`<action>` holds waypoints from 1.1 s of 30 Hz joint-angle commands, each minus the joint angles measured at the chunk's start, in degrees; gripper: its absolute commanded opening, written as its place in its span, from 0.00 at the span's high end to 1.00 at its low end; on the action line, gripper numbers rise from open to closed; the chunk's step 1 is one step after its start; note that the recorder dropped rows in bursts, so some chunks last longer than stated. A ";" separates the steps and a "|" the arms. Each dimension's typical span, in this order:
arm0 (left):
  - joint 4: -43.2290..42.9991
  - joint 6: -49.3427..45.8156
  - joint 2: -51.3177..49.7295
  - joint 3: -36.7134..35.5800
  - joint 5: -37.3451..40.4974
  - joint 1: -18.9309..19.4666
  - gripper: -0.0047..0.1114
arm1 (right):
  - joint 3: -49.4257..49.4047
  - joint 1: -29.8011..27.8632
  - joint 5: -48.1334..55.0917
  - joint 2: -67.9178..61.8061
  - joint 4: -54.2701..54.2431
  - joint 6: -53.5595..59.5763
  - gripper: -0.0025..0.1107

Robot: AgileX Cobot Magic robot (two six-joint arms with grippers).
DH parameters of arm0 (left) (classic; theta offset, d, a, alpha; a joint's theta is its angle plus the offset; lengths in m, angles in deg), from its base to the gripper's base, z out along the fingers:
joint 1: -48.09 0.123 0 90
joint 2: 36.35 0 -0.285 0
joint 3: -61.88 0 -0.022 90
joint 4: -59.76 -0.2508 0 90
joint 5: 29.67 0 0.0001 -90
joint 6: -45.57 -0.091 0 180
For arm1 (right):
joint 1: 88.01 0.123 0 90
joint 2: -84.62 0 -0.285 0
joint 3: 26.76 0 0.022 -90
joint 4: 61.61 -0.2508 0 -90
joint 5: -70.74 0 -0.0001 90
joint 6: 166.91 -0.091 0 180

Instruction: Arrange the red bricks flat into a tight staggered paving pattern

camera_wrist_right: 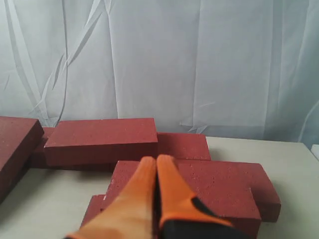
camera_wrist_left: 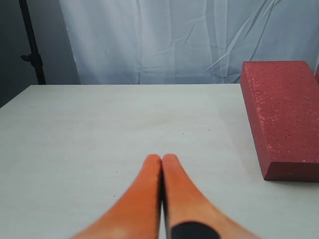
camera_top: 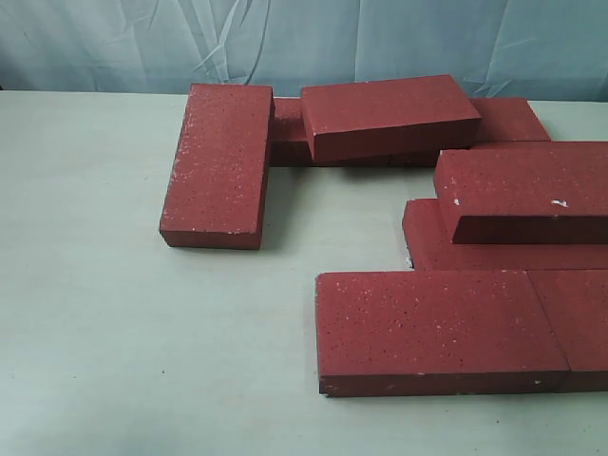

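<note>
Several dark red bricks lie on the pale table. One brick (camera_top: 219, 163) leans on a back brick at the left, lengthwise away from the camera. Another brick (camera_top: 387, 116) rests tilted on top of flat ones at the back. At the right a brick (camera_top: 525, 190) is stacked on a lower one (camera_top: 429, 242), and two bricks (camera_top: 437, 325) lie flat end to end in front. Neither gripper shows in the exterior view. My left gripper (camera_wrist_left: 162, 158) is shut and empty over bare table, a brick (camera_wrist_left: 284, 112) off to one side. My right gripper (camera_wrist_right: 156, 160) is shut and empty above a stacked brick (camera_wrist_right: 219, 184).
A wrinkled light blue-white curtain (camera_top: 285, 38) hangs behind the table's far edge. A dark stand pole (camera_wrist_left: 31, 45) rises at the table's far corner in the left wrist view. Bare tabletop (camera_top: 114, 332) stretches left and in front of the bricks.
</note>
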 commanded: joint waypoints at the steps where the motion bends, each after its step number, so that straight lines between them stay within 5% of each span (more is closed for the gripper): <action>1: 0.05 0.01 0.25 -0.25 -0.45 -0.18 0.96 | -1.48 -0.19 -0.11 -0.35 0.51 0.30 0.98; 14: 0.05 0.01 0.25 -0.25 -0.45 -0.18 0.96 | -3.33 -0.19 0.16 -1.24 0.51 0.30 0.98; 33: 0.05 0.01 0.25 -0.25 -0.45 -0.18 0.96 | 3.82 -0.19 10.48 -24.91 -2.19 -0.39 0.98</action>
